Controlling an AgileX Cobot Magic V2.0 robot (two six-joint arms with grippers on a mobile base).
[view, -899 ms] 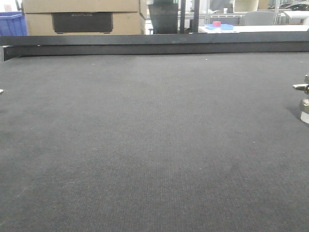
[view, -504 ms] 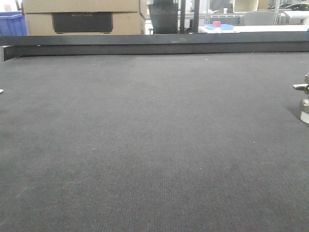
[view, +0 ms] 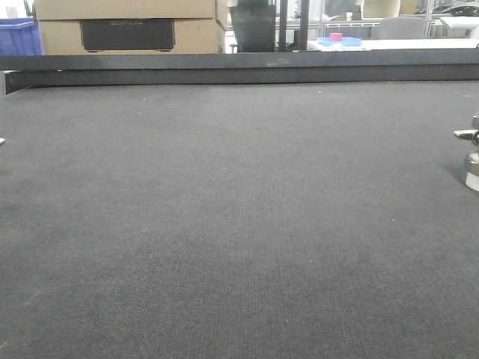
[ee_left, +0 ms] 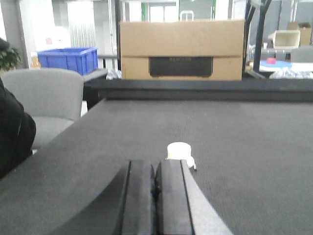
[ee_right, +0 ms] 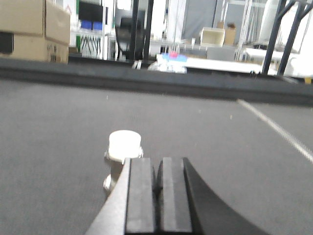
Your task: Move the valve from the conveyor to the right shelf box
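— Grey woven conveyor fills the front view. Where's the valve?
— At three o'clock, cut off by the frame edge, standing on the belt. In the right wrist view it sits just beside the right end effector, at eleven o'clock of its tips
— And that end effector?
— Pads pressed together, holding nothing. The left end effector likewise, with a white-capped fitting just ahead at one o'clock
— Beyond the belt?
— A cardboard box at eleven o'clock
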